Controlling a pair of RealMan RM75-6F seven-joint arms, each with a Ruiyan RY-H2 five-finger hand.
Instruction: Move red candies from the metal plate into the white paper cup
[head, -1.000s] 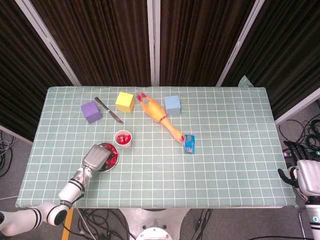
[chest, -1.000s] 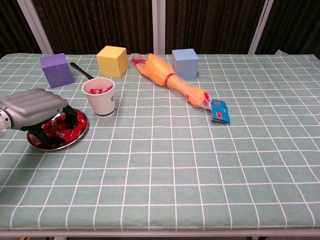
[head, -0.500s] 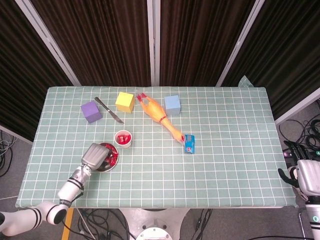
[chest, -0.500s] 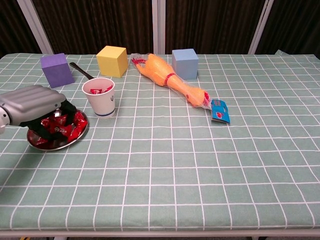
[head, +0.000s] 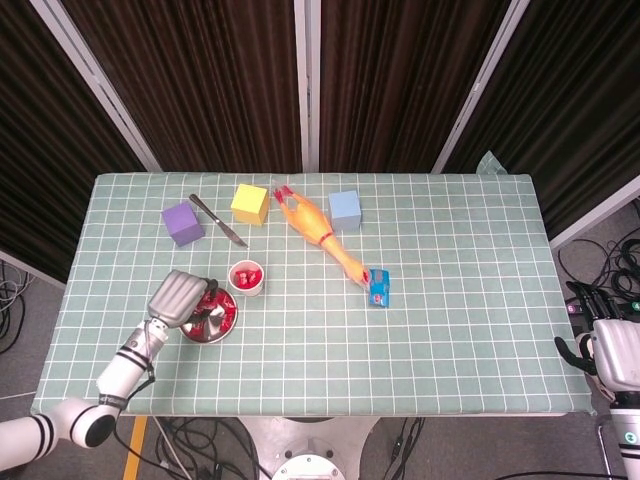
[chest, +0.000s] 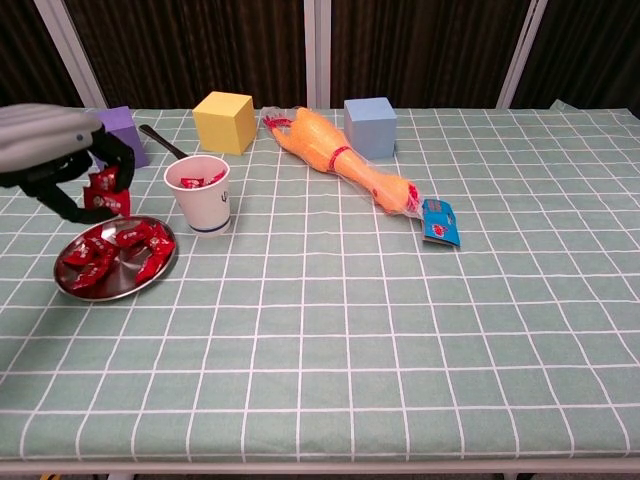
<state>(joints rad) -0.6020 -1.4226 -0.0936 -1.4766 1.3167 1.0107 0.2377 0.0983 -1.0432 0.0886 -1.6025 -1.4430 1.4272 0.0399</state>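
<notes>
My left hand (chest: 52, 148) hovers above the metal plate (chest: 163, 268), raised off it, and pinches a red candy (chest: 106, 192) under its fingers. In the head view the same left hand (head: 178, 296) hangs over the plate's (head: 226, 327) left side. Several red candies (chest: 112, 250) lie in the plate. Just right of the plate stands the white paper cup (chest: 199, 203), upright, with red candies (chest: 203, 180) inside it; the head view shows the cup (head: 246, 278) beside the hand. My right hand (head: 603, 344) stays off the table's right edge, fingers apart, holding nothing.
Along the back sit a purple cube (chest: 113, 138), a knife (chest: 162, 142), a yellow cube (chest: 223, 121) and a blue cube (chest: 369, 127). A yellow rubber chicken (chest: 340, 158) lies diagonally mid-table, with a small blue packet (chest: 439, 222) at its end.
My left hand has lifted up and back from the plate, taking a red candy with it. The right hand has not moved.
</notes>
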